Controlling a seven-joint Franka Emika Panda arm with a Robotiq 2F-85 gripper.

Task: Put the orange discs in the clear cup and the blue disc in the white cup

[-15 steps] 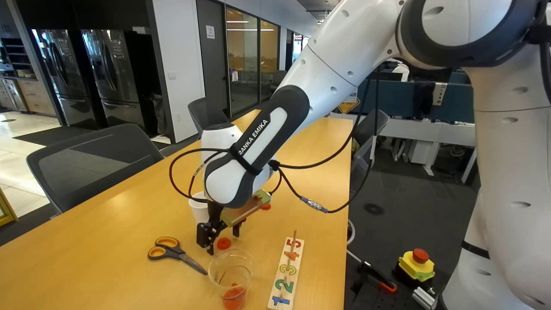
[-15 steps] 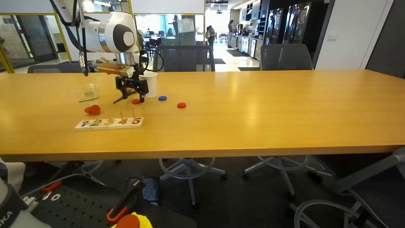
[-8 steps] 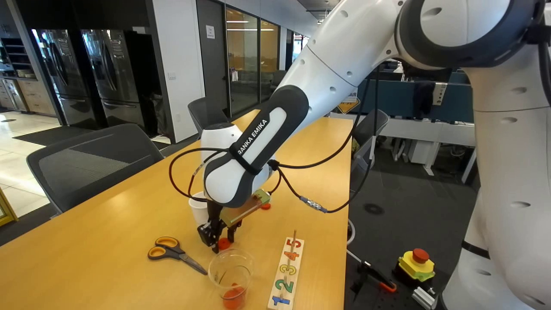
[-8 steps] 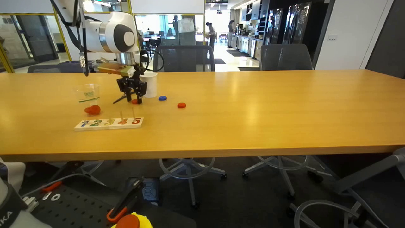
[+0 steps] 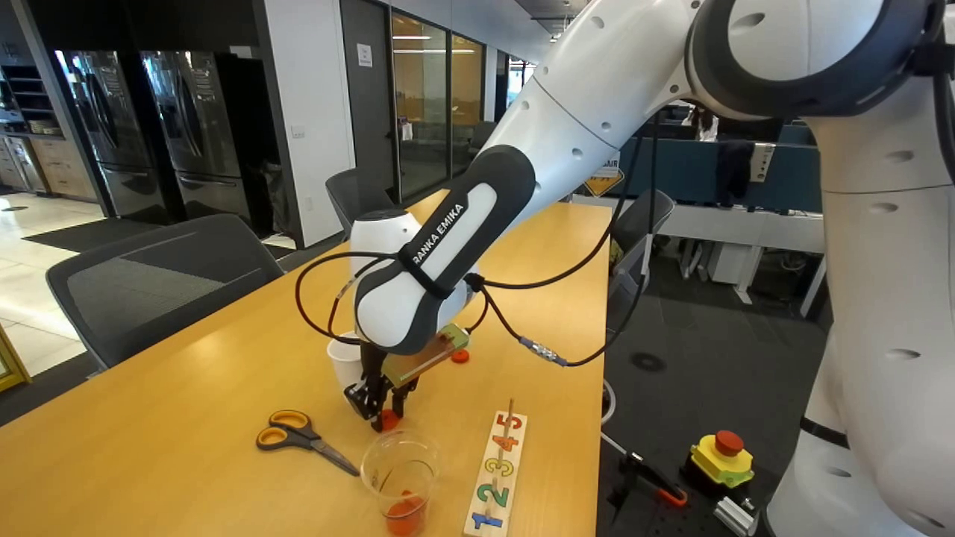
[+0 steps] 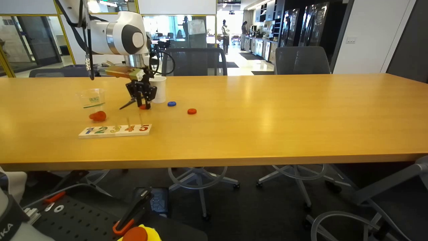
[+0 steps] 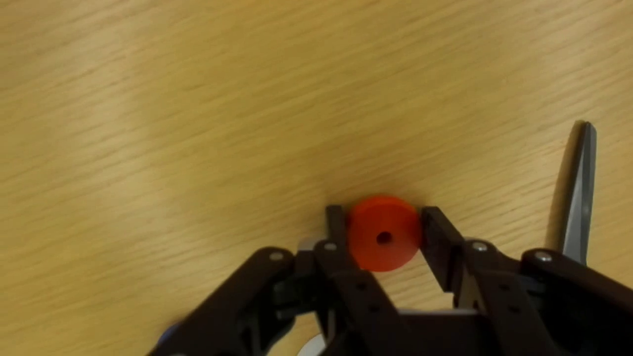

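One orange disc sat in the grasp of your gripper

You had the jaws clenched on that disc. In the wrist view the fingertips met its edge from both sides, and its round face, with a hole in the middle, showed between them. The disc was down at the table; you could not tell from these views whether its underside touched the surface.

Your clear cup stood upright near the gripper, with orange discs at its bottom, too blurred together to count. In an exterior view, a loose orange disc lay flat on the table, apart from the gripper. Your blue disc lay flat too, between that loose disc and the white cup; in the wrist view a sliver of blue showed at the lower edge, partly behind the gripper. The white cup stood upright, and the gripper hid part of it in both exterior views.

The scissors lay on the table, blades pointing toward the clear cup, with the tip near it. The number board lay on the cup's other side, apart from it. In an exterior view, past the table's edge, you had a red button on a yellow box. Chairs stood along the table's sides.
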